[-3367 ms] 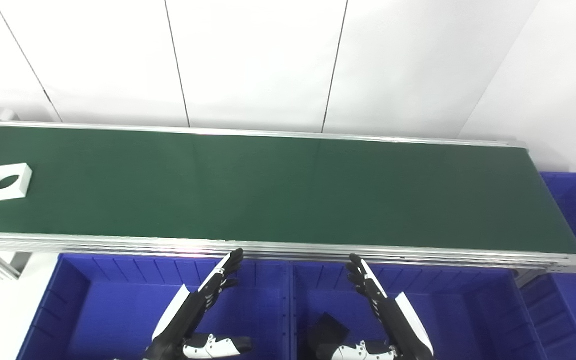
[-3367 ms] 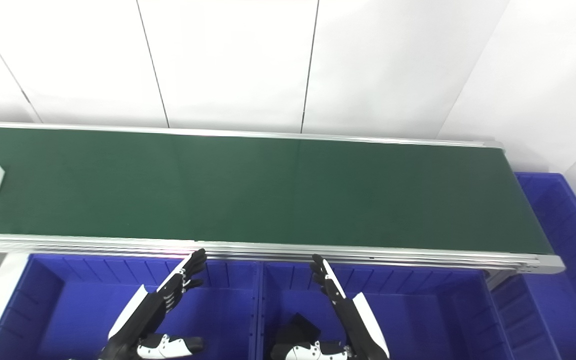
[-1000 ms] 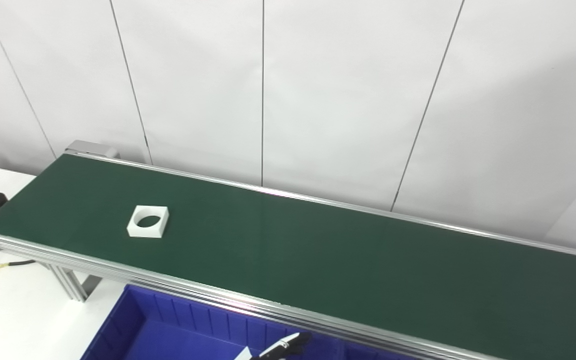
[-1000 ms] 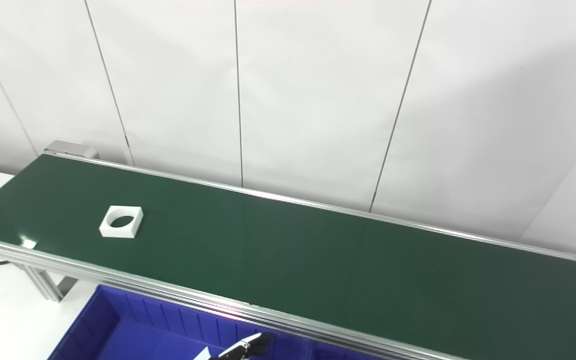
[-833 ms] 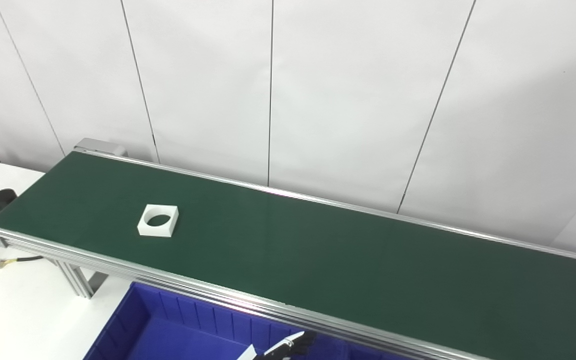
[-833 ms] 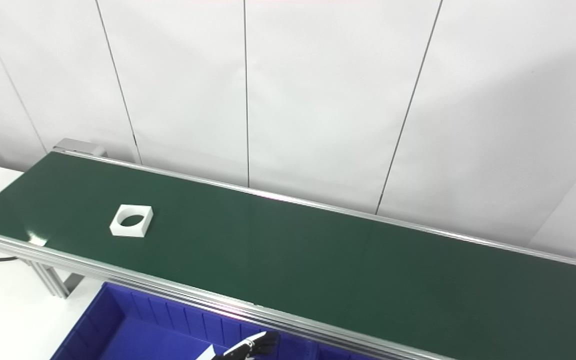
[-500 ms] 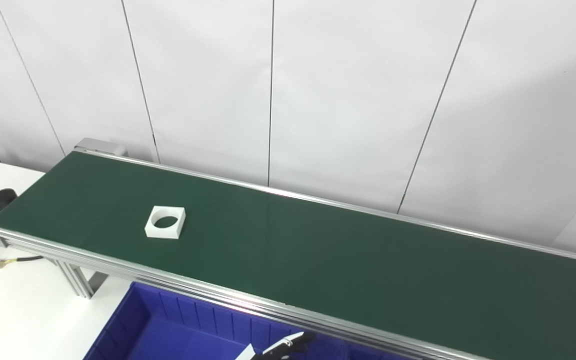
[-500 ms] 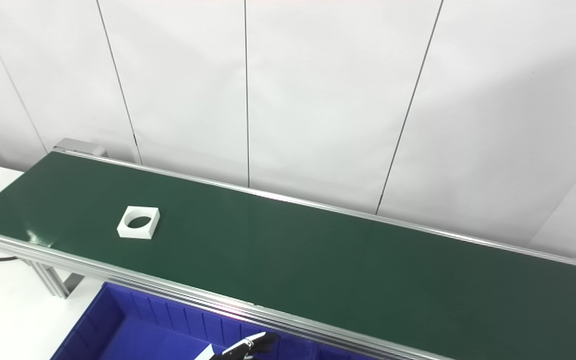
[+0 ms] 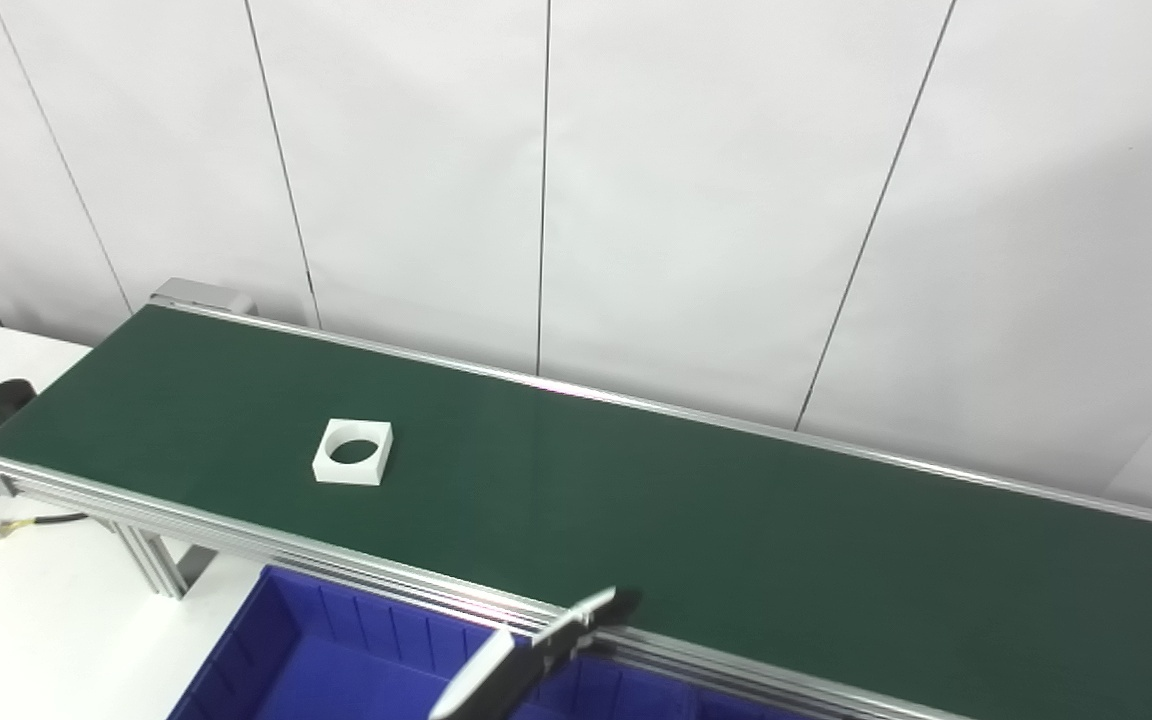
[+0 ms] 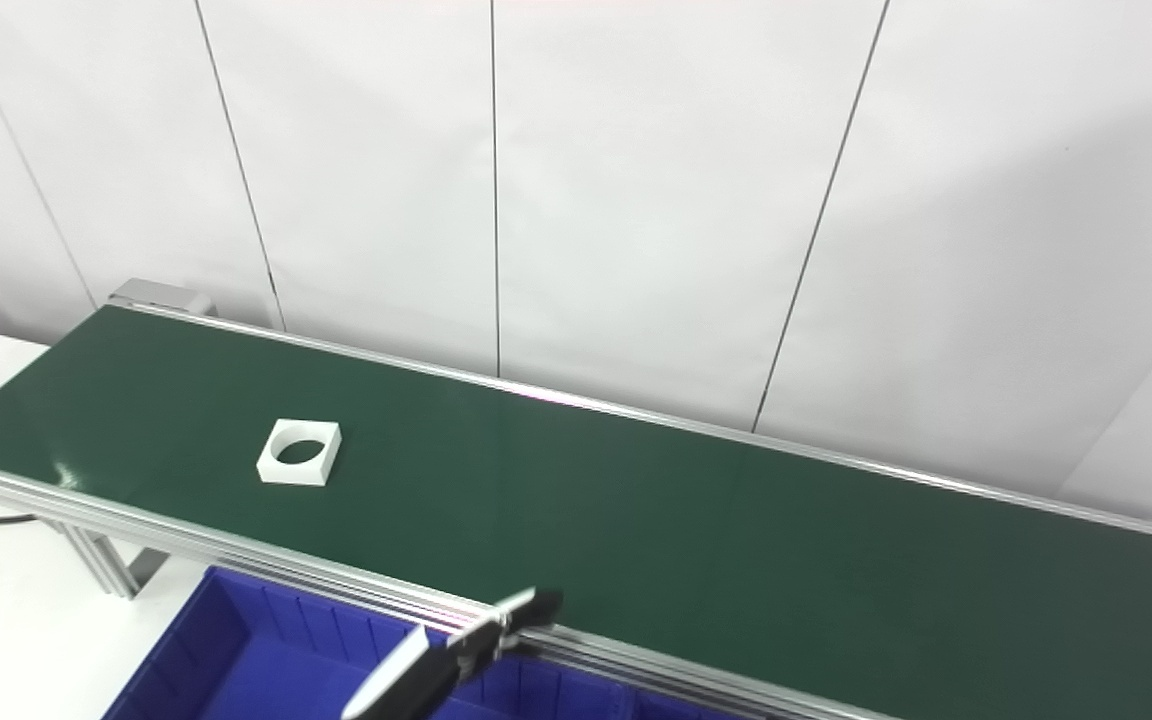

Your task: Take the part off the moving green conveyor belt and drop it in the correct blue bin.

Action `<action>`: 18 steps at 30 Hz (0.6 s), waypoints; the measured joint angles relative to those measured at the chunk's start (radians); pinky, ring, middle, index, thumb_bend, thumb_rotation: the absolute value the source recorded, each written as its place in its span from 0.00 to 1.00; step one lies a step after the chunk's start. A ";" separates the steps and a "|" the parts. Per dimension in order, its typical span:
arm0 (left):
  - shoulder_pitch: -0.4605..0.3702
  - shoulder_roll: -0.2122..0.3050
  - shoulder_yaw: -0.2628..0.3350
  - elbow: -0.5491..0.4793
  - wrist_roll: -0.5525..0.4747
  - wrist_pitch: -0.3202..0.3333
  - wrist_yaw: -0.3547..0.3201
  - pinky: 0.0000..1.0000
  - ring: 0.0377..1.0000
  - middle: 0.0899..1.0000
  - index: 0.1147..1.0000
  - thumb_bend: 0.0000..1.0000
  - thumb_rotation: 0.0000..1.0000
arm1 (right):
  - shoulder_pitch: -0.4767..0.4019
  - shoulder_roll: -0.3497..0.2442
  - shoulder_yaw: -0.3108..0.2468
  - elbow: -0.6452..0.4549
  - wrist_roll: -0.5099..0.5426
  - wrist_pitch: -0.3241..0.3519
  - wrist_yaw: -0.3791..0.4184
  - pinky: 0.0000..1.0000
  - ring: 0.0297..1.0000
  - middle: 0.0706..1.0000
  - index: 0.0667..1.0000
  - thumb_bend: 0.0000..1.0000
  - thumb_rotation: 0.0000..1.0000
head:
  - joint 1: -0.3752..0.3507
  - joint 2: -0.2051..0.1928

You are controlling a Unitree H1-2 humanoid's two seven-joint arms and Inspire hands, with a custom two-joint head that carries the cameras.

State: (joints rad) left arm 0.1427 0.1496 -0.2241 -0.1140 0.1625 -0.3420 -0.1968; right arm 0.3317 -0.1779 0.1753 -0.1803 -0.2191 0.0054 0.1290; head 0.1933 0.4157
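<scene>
A white square part (image 9: 353, 452) with a round hole through it lies flat on the green conveyor belt (image 9: 736, 540), toward the belt's left end. My left hand (image 9: 534, 652) rises from the bottom edge over the belt's near rail. Its fingers are stretched out straight, it holds nothing, and it is seen edge-on. The part is well to the left of the hand and farther back. In the right eye view the same part (image 10: 299, 452) and left hand (image 10: 456, 652) show. My right hand is out of both pictures.
A blue bin (image 9: 336, 670) sits below the belt's near aluminium rail (image 9: 266, 545), with what looks like a second bin's edge to its right. A white table (image 9: 26, 620) with a cable and a dark object lies at the left. White wall panels stand behind the belt.
The part has ridden the belt to the right. My left hand has lifted from the bin up over the near rail. Since the oldest frames the camera has swung left and up.
</scene>
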 measured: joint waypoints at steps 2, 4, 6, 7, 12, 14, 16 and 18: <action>-0.033 0.017 0.013 -0.036 0.001 0.039 -0.010 0.85 0.94 0.96 0.93 0.88 0.54 | -0.001 0.000 0.000 0.007 0.000 -0.002 0.000 0.99 0.97 0.98 1.00 0.84 0.22 | 0.005 0.002; -0.068 0.028 0.031 -0.067 0.008 0.092 -0.016 0.84 0.95 0.98 0.95 0.87 0.53 | -0.006 -0.001 -0.001 0.016 0.006 -0.013 0.000 0.96 0.97 0.99 1.00 0.84 0.23 | 0.005 0.002; -0.100 0.033 0.039 -0.086 0.025 0.125 -0.016 0.86 0.96 0.99 0.97 0.86 0.52 | -0.013 -0.002 -0.004 0.031 0.018 -0.035 0.001 0.97 0.98 0.99 1.00 0.85 0.24 | 0.005 0.002; -0.116 0.033 0.040 -0.091 0.028 0.140 -0.016 0.87 0.97 1.00 0.97 0.86 0.53 | -0.019 -0.003 -0.006 0.042 0.028 -0.047 0.001 0.97 0.97 0.99 1.00 0.86 0.24 | 0.002 0.003; -0.175 0.040 0.043 -0.091 0.097 0.166 -0.016 0.93 1.00 1.00 1.00 0.82 0.59 | -0.032 -0.001 -0.016 0.055 0.049 -0.080 0.000 0.95 0.96 0.99 1.00 0.87 0.23 | -0.011 0.020; -0.212 0.062 0.056 -0.080 0.129 0.182 -0.017 0.97 1.00 1.00 1.00 0.82 0.61 | -0.037 -0.001 -0.018 0.070 0.058 -0.098 0.001 0.95 0.96 0.98 1.00 0.87 0.22 | -0.014 0.021; -0.248 0.091 0.075 -0.068 0.140 0.203 -0.022 0.97 1.00 1.00 1.00 0.82 0.61 | -0.039 -0.001 -0.019 0.076 0.065 -0.109 0.001 0.95 0.96 0.98 1.00 0.88 0.22 | -0.018 0.031; -0.281 0.120 0.093 -0.060 0.149 0.225 -0.023 0.95 1.00 1.00 1.00 0.80 0.60 | -0.039 -0.001 -0.021 0.078 0.069 -0.116 0.001 0.95 0.96 0.98 1.00 0.88 0.22 | -0.028 0.040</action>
State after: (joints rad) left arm -0.1382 0.2696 -0.1314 -0.1738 0.3117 -0.1167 -0.2198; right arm 0.2922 -0.1793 0.1540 -0.1027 -0.1502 -0.1109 0.1296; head 0.1657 0.4555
